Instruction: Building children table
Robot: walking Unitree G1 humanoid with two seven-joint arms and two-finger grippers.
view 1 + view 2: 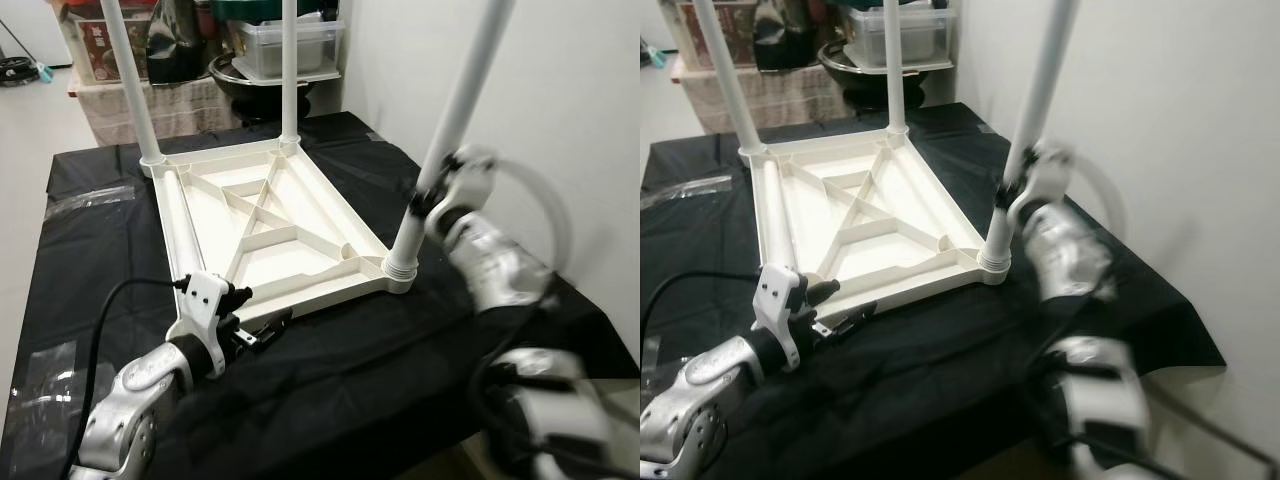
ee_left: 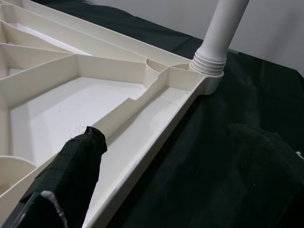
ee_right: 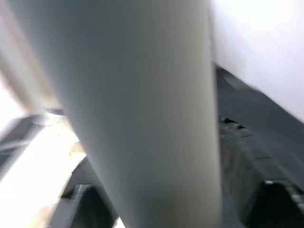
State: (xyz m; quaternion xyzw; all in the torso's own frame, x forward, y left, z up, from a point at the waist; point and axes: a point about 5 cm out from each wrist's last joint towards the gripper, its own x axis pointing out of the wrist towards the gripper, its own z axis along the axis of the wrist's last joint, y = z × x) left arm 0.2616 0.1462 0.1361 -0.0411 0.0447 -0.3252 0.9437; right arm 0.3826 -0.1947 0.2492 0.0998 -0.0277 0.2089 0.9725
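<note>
Upturned white tabletop [image 1: 262, 225] on a black-draped table [image 1: 90, 260], three legs standing.

No writing is legible. The right gripper [image 1: 432, 195] is at the near-right leg [image 1: 445, 135], well above its socket. The left gripper [image 1: 262, 335] lies low at the tabletop's near edge, fingers seemingly closed and empty. White wall beside; storage clutter [image 1: 200, 40] behind.

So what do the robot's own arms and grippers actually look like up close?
Both arms are rounded silver metal segments. The left arm has a black cable looping along it and a white plastic wrist bracket, ending in the left gripper with long black fingers. The right arm, blurred, carries a black cable arching over it; its right gripper looks dark.
</note>
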